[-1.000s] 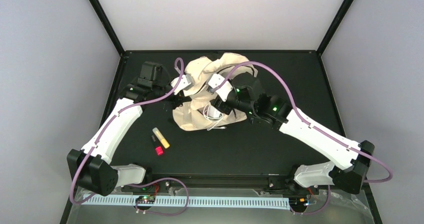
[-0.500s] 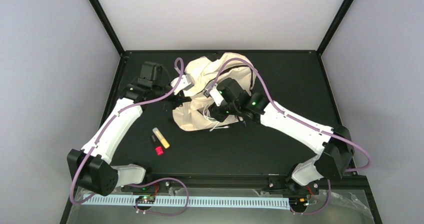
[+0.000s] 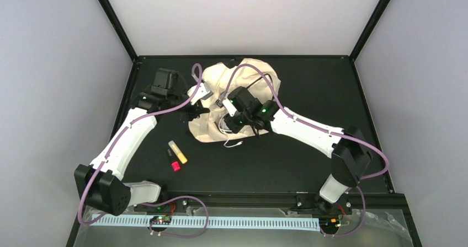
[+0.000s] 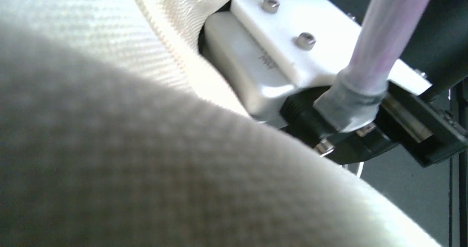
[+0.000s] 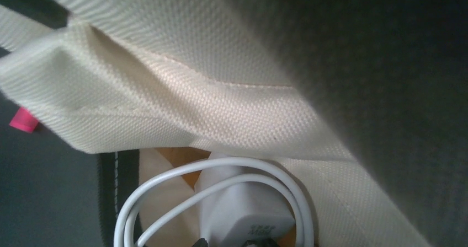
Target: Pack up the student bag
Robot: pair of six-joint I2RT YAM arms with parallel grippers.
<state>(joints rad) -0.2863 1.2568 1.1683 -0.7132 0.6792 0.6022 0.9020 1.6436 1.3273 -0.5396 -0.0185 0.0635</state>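
Note:
The student bag is a crumpled cream fabric heap at the back middle of the table. My left gripper is at the bag's left edge, shut on its fabric. That fabric fills the left wrist view and hides the fingers. My right gripper is pressed into the bag's front. A white charger block with looped white cable lies right at its jaws, under a fold of the bag. How the jaws stand around the block stays hidden. A cable end trails on the table.
A yellow marker, a small black piece and a red piece lie on the black table left of centre. The red piece shows past the bag's edge in the right wrist view. The right arm's camera housing sits close beside the left wrist.
The right arm has swung left and pushed its wrist with the charger further into the bag's front. The bag has bunched up around it. The left arm has held still.

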